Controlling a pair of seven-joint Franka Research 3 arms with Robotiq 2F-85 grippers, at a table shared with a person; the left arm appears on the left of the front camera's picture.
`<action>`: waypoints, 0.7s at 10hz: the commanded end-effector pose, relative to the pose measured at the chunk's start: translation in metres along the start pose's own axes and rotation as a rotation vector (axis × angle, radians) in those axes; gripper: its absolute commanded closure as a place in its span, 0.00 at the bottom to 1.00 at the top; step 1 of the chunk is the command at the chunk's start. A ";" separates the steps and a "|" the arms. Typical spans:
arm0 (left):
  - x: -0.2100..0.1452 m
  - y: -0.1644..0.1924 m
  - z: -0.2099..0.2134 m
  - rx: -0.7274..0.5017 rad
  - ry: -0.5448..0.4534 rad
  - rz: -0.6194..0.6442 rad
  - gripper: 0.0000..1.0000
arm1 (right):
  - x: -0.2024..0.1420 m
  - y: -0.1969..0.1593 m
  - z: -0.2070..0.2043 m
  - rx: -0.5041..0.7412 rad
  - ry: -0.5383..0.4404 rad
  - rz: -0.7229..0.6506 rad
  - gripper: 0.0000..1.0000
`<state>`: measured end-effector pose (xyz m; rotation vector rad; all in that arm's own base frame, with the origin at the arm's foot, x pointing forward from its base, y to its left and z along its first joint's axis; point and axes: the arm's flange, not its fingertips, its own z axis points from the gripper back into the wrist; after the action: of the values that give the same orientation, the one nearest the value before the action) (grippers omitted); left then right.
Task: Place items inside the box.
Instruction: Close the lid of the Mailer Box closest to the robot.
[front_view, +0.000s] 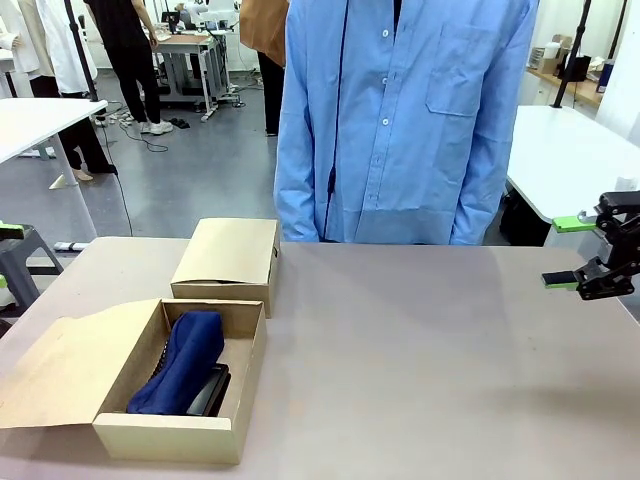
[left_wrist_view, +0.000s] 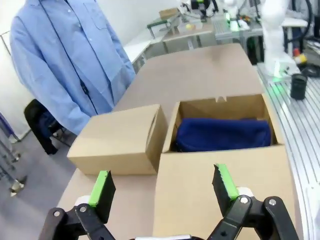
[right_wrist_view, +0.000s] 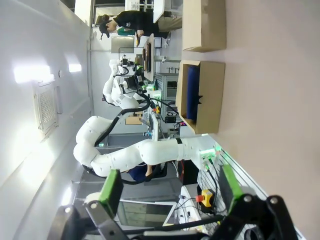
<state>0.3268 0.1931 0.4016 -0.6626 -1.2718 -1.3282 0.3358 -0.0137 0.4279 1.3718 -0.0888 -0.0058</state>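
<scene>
Standing at the far edge of the counter (front_view: 420, 340), a person in a light blue button-up shirt (front_view: 400, 120), arms down at the sides. Just in front, on the counter's left part, a closed brown cardboard carton (front_view: 225, 265), lid flat, close beside the open one. Beyond, grey floor (front_view: 190, 190) with cables trailing across it. Far right, a white table (front_view: 580, 155); far left, another white tabletop (front_view: 35, 120). Further back, someone in dark clothing (front_view: 125, 50) at a workbench (front_view: 185, 45).

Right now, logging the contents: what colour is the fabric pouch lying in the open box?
Navy blue; the fabric pouch shows best in the left wrist view.
</scene>
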 end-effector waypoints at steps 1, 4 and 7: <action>-0.018 0.010 0.006 -0.077 0.179 -0.076 0.00 | 0.000 0.002 0.002 0.003 -0.004 0.007 0.00; -0.056 0.010 0.020 -0.155 0.336 -0.082 0.00 | 0.000 0.002 0.002 0.003 -0.004 0.007 0.00; -0.103 0.001 0.020 -0.182 0.472 0.030 0.00 | 0.000 0.002 0.002 0.003 -0.004 0.007 0.00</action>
<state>0.3430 0.2363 0.3412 -0.4540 -0.7937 -1.4704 0.3358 -0.0136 0.4278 1.3718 -0.0886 -0.0060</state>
